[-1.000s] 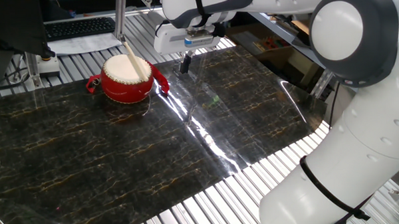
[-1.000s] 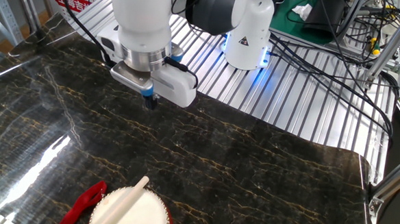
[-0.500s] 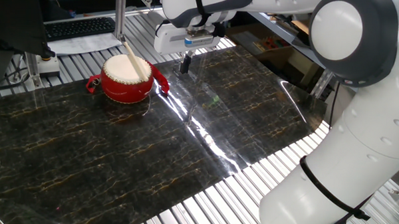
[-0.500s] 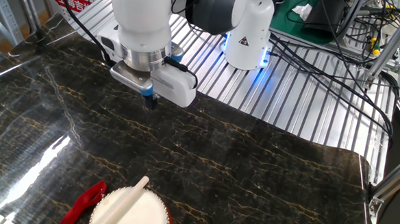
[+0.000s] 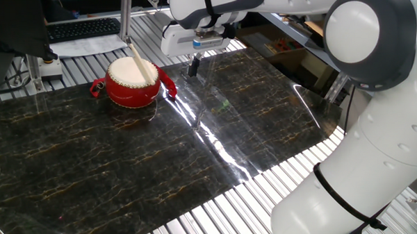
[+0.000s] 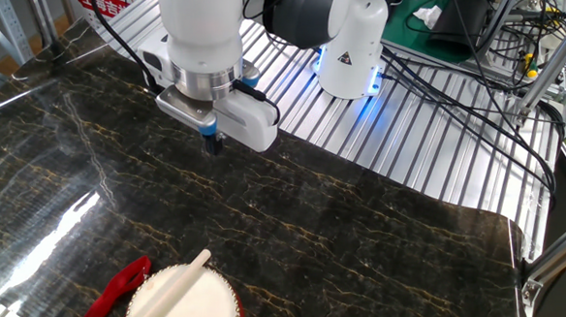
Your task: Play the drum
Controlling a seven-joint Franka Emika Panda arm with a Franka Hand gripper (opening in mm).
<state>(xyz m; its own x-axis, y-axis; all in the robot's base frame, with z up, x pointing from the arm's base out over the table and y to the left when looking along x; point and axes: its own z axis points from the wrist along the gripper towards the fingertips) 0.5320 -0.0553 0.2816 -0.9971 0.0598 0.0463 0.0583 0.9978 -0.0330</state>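
The red drum [image 5: 132, 83] with a cream skin top stands on the dark marbled mat at the back left. A pale wooden stick [image 5: 143, 64] lies across its top, one end jutting past the rim. In the other fixed view the drum [image 6: 179, 308] sits at the bottom edge with the stick [image 6: 173, 281] on it and a red handle [image 6: 111, 297] to its left. My gripper [image 5: 193, 67] hangs high over the mat to the right of the drum, apart from it, fingers together and empty. It also shows in the other fixed view [image 6: 211, 143].
The dark marbled mat [image 5: 126, 161] covers a slatted metal table [image 5: 218, 207]. A keyboard [image 5: 80, 28] lies behind the drum. A metal post [image 5: 125, 19] stands just behind the drum. The robot base [image 6: 350, 48] and loose cables [image 6: 473, 81] lie beyond the mat.
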